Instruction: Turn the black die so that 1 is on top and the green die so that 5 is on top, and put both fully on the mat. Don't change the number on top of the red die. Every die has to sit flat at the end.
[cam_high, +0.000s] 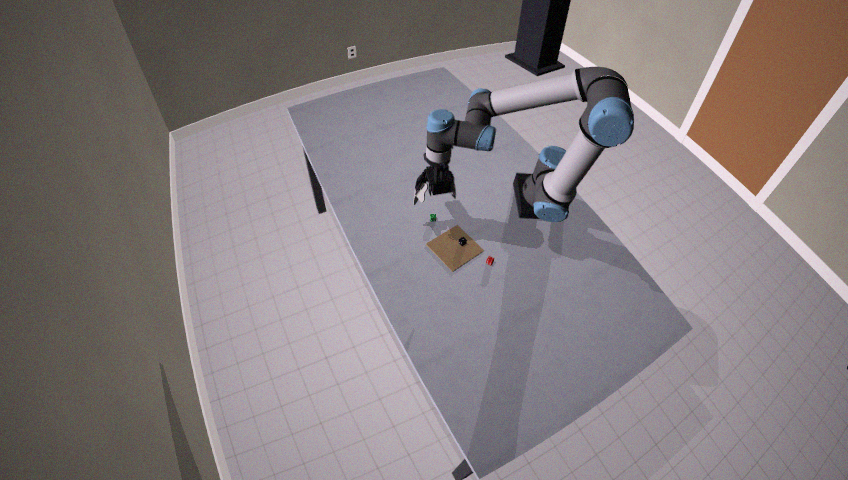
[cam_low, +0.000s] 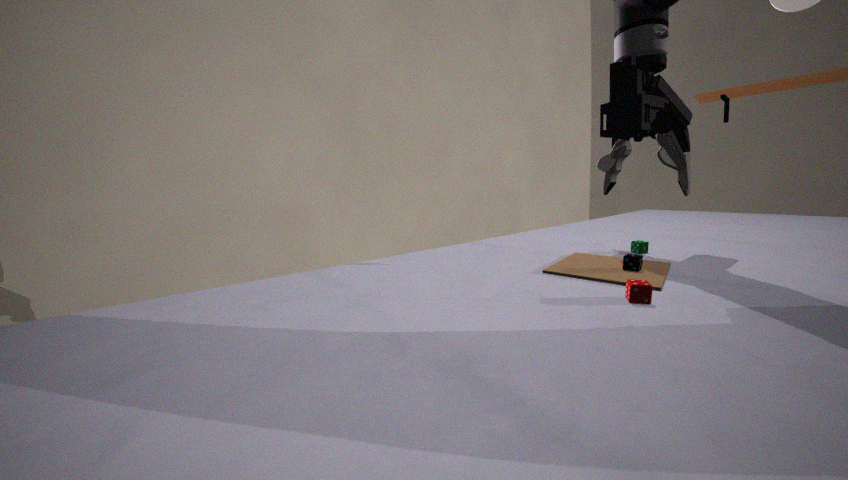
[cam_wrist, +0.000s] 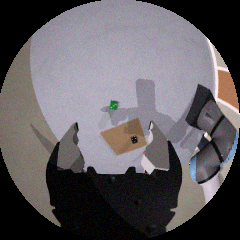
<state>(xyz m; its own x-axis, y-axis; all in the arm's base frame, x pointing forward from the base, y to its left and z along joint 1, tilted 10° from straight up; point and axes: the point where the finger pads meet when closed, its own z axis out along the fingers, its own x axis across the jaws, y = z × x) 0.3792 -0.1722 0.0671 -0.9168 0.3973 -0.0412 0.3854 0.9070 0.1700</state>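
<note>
A small brown mat lies on the grey table. The black die sits on the mat near its far edge. The green die sits on the table just beyond the mat. The red die sits on the table beside the mat's near right corner; in the wrist view only a sliver of red shows beside a finger. My gripper is open and empty, hanging high above the green die and the mat.
The arm's base stands on the table to the right of the dice. The table's left edge runs close to the mat. A dark pillar stands beyond the table's far end.
</note>
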